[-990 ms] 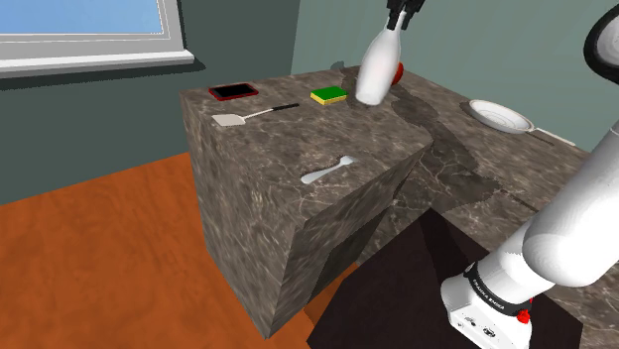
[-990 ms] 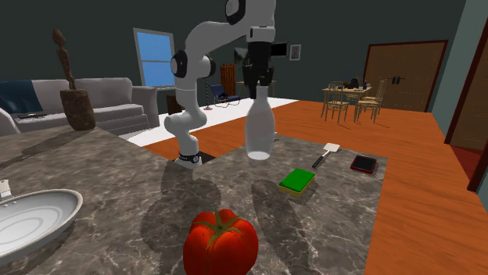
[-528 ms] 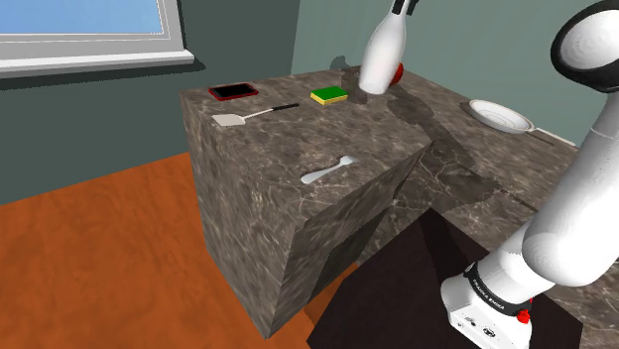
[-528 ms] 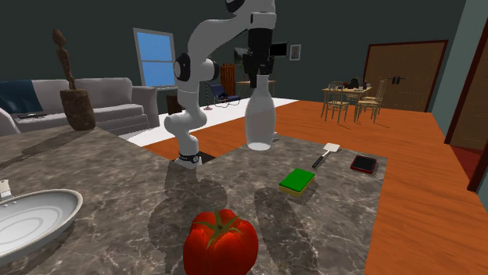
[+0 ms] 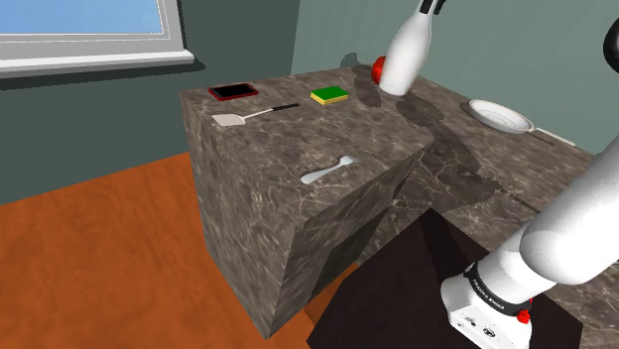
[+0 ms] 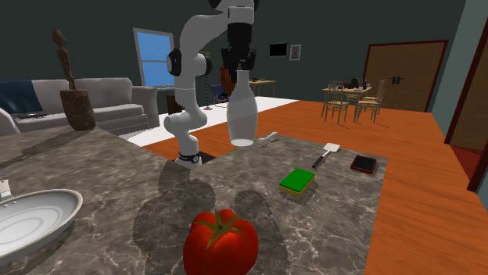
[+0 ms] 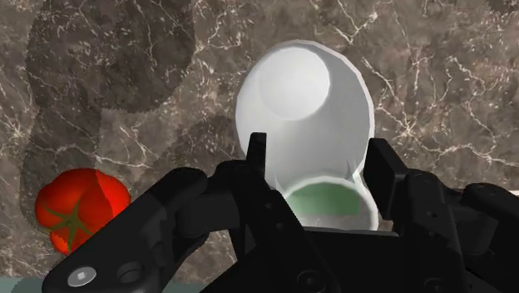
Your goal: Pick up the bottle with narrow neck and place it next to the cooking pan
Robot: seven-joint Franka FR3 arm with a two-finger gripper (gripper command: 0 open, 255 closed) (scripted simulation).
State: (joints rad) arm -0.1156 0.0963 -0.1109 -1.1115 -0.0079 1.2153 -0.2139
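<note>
The end effector (image 7: 318, 166) is clamped on the narrow neck of the white bottle (image 7: 303, 100), with one black finger on each side. The bottle hangs beneath it, its base lifted clear of the dark marbled worktop (image 7: 441, 75). A red tomato (image 7: 79, 208) sits on the worktop below the end effector, off to one side of the bottle. The pale cooking pan (image 5: 499, 115) lies on the worktop well apart from the end effector. A green-topped sponge (image 6: 297, 181) rests lower down, also apart from it.
</note>
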